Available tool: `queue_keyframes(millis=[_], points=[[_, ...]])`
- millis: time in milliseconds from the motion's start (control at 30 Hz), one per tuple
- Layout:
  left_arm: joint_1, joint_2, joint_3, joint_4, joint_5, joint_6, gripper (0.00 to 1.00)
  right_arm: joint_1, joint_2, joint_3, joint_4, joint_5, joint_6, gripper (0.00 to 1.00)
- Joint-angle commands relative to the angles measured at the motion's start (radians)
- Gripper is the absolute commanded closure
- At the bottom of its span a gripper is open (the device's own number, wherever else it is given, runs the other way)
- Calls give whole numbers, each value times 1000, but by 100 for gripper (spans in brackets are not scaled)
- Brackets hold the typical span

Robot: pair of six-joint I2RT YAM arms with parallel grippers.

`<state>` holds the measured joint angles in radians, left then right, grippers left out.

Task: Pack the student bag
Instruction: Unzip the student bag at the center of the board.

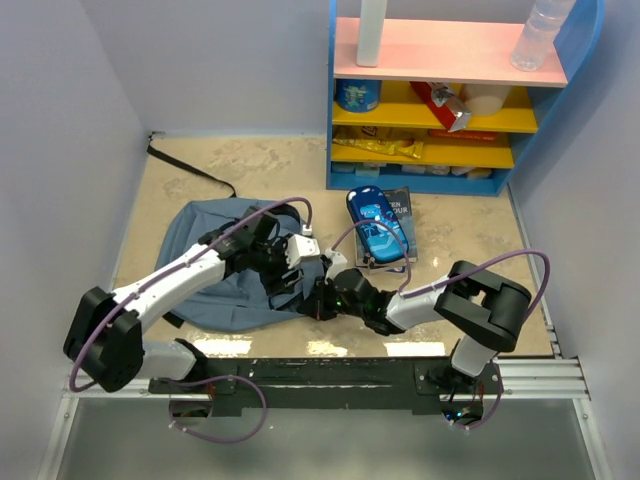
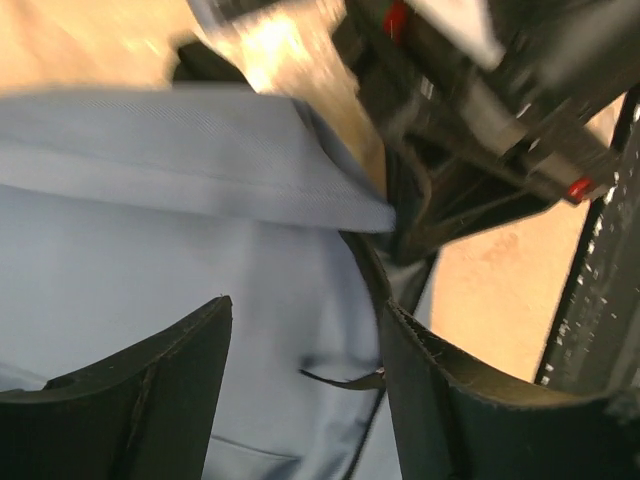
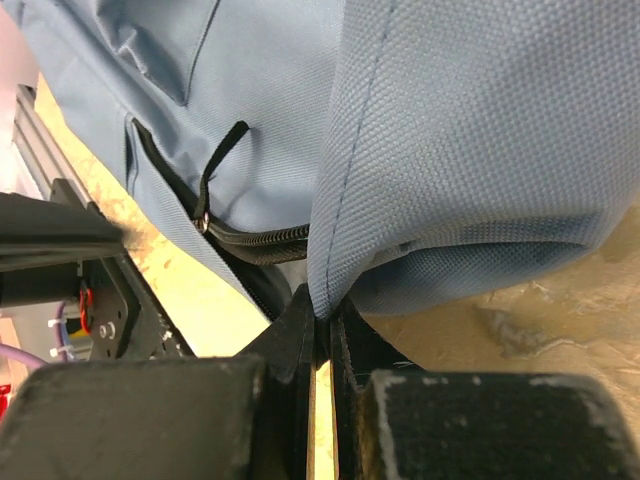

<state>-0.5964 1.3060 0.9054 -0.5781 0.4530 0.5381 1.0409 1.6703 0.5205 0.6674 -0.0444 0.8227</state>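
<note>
The slate-blue student bag (image 1: 215, 262) lies flat on the table's left half. My right gripper (image 1: 322, 300) is shut on a fold of the bag's fabric (image 3: 420, 150) at its near right edge, next to the black zipper (image 3: 265, 243) and its pull (image 3: 215, 165). My left gripper (image 1: 285, 283) hovers just above the same edge with its jaws open; blue fabric (image 2: 200, 250) and a thin black zipper pull (image 2: 345, 381) lie between its fingers (image 2: 150, 390). A dark book with a blue pouch on it (image 1: 380, 225) lies right of the bag.
A blue shelf unit (image 1: 455, 100) with pink and yellow shelves holds snacks, a cup and a bottle at the back right. A black strap (image 1: 190, 170) trails from the bag toward the back left corner. Walls enclose the table on the left, back and right.
</note>
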Motion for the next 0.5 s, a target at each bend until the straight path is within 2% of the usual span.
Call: queue_keyframes(millis=[0, 267, 467], points=[[-8, 35, -54, 49, 47, -81, 35, 10, 6, 19, -26, 40, -5, 100], [-20, 97, -63, 57, 58, -64, 35, 21, 68, 32, -2, 21, 9, 100], [-29, 136, -40, 43, 78, -59, 32, 22, 51, 27, -2, 26, 9, 100]])
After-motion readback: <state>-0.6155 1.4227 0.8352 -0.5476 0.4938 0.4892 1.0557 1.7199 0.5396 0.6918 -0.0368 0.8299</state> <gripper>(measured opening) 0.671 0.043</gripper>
